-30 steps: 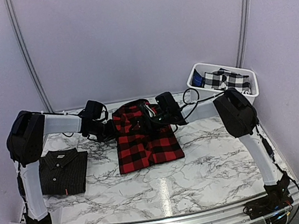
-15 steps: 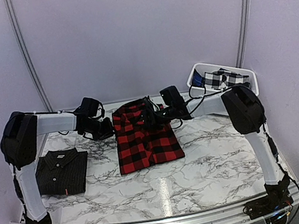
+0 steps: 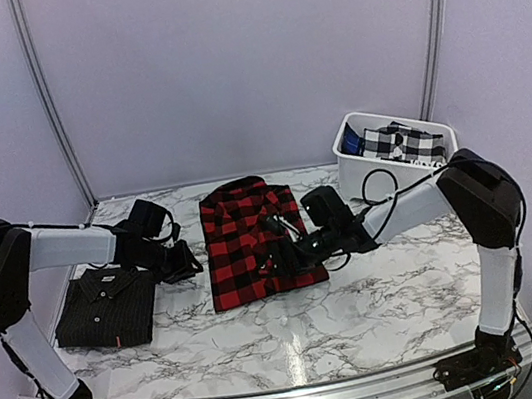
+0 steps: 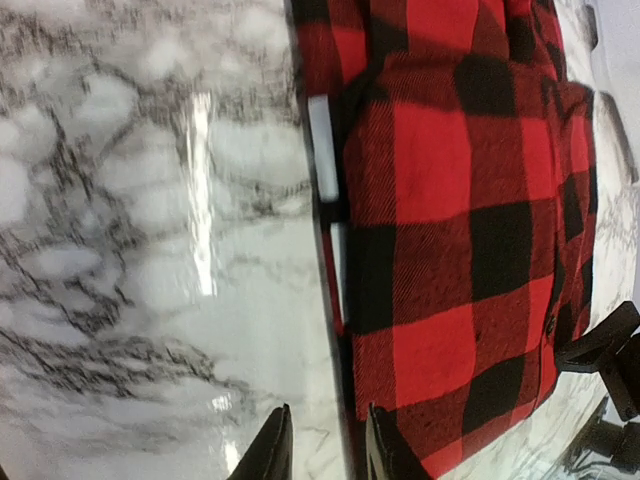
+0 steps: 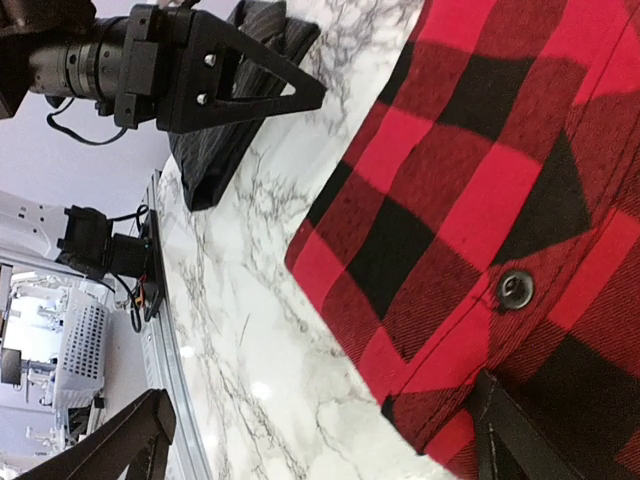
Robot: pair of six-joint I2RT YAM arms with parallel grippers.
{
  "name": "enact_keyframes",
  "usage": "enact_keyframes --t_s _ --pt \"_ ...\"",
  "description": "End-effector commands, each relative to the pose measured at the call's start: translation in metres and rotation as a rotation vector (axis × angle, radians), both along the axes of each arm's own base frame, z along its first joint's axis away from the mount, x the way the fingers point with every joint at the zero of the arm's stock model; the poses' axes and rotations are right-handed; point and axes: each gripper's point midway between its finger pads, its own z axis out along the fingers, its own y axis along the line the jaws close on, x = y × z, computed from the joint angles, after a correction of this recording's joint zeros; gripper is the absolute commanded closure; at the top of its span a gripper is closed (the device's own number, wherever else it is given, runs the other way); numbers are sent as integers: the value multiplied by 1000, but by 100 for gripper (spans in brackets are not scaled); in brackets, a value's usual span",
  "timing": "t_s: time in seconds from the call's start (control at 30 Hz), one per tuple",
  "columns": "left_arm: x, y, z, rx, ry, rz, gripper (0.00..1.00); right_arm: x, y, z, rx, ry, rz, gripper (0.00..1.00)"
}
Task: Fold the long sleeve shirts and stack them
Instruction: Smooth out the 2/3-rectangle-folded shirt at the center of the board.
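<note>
The red-and-black flannel shirt (image 3: pixel 253 247) is lying folded at the centre of the counter (image 3: pixel 382 292), collar at the far end. The right arm (image 3: pixel 414 208) is reaching left and low over its near part, jaws spread wide and grasping nothing. The left arm (image 3: pixel 61 247) is stretching right, its jaws slightly parted and empty just beside the flannel's left edge. The black pinstriped shirt (image 3: pixel 106 306) is sitting folded at near left, and its red tag (image 3: pixel 116 341) is too small to read. Both arms are now nearer than a second ago, when they were level with the flannel's middle.
</note>
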Motion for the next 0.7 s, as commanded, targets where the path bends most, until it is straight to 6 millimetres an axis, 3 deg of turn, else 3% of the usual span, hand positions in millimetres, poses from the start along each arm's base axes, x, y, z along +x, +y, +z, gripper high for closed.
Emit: enact_keyframes --t_s 0.0,0.17,0.3,0.43,0.5,0.67 --pt "-37 -6 -5 -44 63 -15 72 -18 -1 2 30 -43 -12 2" --pt "-58 -5 -7 -52 74 -11 72 -28 -8 -27 8 26 -57 1" --pt "-72 -4 -6 -69 90 -1 72 -36 -7 -29 4 47 -74 1" --pt "-93 -10 -10 -108 124 -16 71 -40 -8 -16 -19 13 -111 1" --pt "-104 -12 -13 -124 145 -28 71 -35 -15 1 -14 -30 -153 1" --pt "-121 -16 -12 -143 158 -54 68 -23 -46 19 -109 -141 -282 1"
